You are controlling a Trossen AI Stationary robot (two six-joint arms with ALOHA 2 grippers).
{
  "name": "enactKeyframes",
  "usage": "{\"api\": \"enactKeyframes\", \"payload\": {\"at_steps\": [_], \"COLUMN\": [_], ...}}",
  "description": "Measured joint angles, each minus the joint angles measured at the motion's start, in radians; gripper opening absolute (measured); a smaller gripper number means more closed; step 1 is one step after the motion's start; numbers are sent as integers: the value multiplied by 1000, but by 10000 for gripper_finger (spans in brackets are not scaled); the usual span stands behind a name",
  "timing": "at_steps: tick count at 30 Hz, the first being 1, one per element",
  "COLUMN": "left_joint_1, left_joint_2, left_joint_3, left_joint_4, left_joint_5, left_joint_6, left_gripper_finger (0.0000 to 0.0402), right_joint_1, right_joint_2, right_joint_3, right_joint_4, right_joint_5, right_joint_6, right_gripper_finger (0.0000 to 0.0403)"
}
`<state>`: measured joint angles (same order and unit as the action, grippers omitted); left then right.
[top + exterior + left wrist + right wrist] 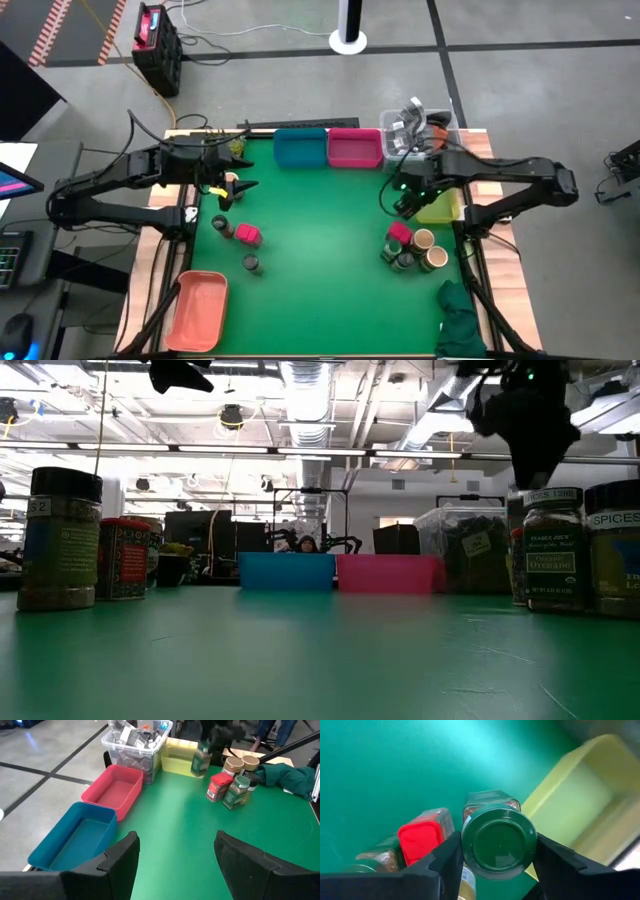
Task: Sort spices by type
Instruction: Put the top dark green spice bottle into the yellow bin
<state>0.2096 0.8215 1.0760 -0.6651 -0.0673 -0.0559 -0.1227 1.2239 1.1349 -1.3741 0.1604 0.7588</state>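
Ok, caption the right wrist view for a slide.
Right gripper holds a green-lidded jar above the mat, beside the yellow bin.

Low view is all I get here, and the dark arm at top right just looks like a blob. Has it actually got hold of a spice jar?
Observer: Yes. In the right wrist view the right claw is shut on a green-lidded glass spice jar, one finger on each side of the lid.
Operator: What is next to that jar?
Observer: A pale yellow plastic bin sits right beside it, and the part that shows is empty.
Operator: And the other arm?
Observer: The left claw is open with nothing in it, and it hangs over the back left part of the green mat.
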Motion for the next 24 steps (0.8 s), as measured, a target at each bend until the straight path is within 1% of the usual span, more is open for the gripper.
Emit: {"api": "enactKeyframes", "payload": {"at_steps": [7,12,18,24], "left_joint_1": [0,0,0,0], "left_joint_2": [0,0,3,3], "left_joint_3": [0,0,0,0], "left_joint_4": [-15,-16,-18,-19], "left_joint_5": [0,0,-23,-42], "left_joint_6": [0,0,-20,-77], "left_gripper_finger": [244,244,244,244], "right_joint_1": [-66,-140,-249,-333], "right_joint_2": [-135,-205,-217,-216], "right_joint_3": [26,-11,-132,-243], "right_joint_4": [-151,-200,-146,9], "right_joint_5": [80,112,146,152], "right_joint_6": [112,165,166,109], "right_gripper_finger": [227,227,228,228]}}
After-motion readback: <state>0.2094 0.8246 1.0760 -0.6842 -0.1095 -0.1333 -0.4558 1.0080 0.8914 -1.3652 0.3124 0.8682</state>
